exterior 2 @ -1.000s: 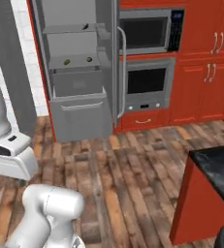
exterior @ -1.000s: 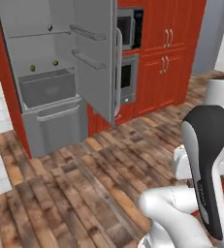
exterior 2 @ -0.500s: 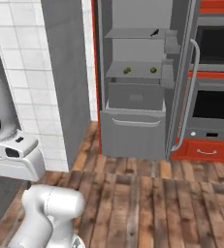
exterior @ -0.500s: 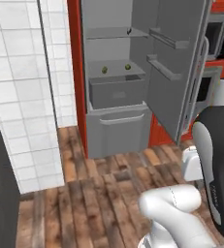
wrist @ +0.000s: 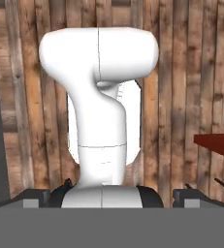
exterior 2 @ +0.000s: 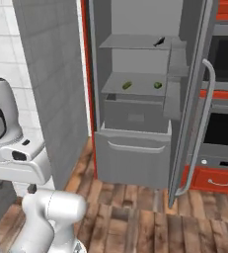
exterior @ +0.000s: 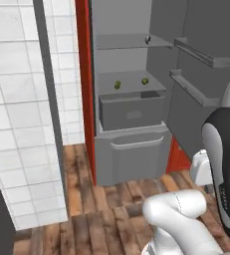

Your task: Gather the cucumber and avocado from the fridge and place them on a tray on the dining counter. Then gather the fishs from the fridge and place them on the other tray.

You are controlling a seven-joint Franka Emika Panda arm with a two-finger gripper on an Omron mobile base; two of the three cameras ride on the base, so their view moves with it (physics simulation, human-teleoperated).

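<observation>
The gripper (wrist: 111, 193) points down at the wooden floor (wrist: 181, 72), and its two dark finger tips (wrist: 36, 196) stand wide apart at the bottom of the hand view, with nothing between them. Beyond the floor planks stands the open fridge (exterior: 131, 124), grey inside, between a white tiled wall (exterior: 17, 99) and red cabinets. Its door (exterior 2: 194, 94) is swung open to the right, with a long curved handle (exterior 2: 204, 123) visible in the right base view and shelves on its inner side. Low in the fridge there is a closed bottom drawer (exterior: 131, 157), and above it a grey bin (exterior: 132, 110) that is pulled forward a little. On the shelf just above this bin lie two small green things well apart, one (exterior: 117, 85) at the left and one (exterior: 145, 81) at the right; which is the cucumber and which the avocado I cannot tell. On the upper shelf, near its right end, lies a small dark thing (exterior 2: 159, 42), too small to name. To the right of the door, in the right base view, an oven (exterior 2: 224, 133) sits in the red cabinets.
</observation>
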